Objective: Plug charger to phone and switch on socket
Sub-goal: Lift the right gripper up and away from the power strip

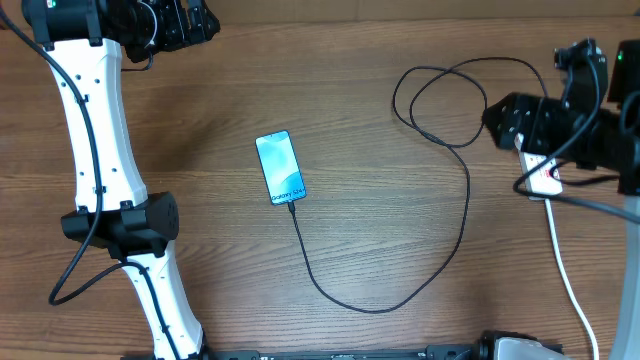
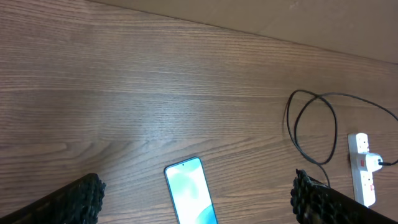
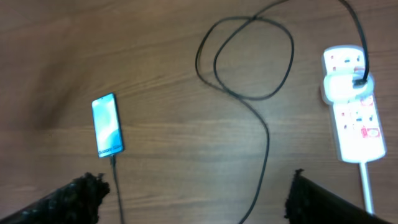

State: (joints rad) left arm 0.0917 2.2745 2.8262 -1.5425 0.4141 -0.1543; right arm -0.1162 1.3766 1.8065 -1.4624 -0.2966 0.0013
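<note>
So the phone (image 1: 279,167) sits face up around the middle of the desk (image 1: 300,60), screen lit blue, and the bare wood on both sides of it leaves plenty of room. The charger (image 1: 466,215) runs from the phone's bottom edge, dips in a big U toward the near edge, climbs back up on the right and curls into a loose double loop near the far edge before heading under the right arm (image 1: 570,125). That loop and the U take up most of the space between the phone and the socket (image 3: 351,106). From overhead the socket is mostly buried under the right arm, with just a white end and a bit of red peeking out. The right wrist view shows it better: a white plug block sits in it near the far end, with the black cable coming out of that. The switches and red bits are too blurry to tell if anything's on. The thick white cord (image 1: 570,285) runs off the near edge. The left arm (image 1: 100,150) hugs the left side, well away from everything. The left fingers (image 2: 78,199) are spread wide with nothing between them, and so are the right fingers (image 3: 71,199). Only the tips of either pair show, cut off by the frame.
</note>
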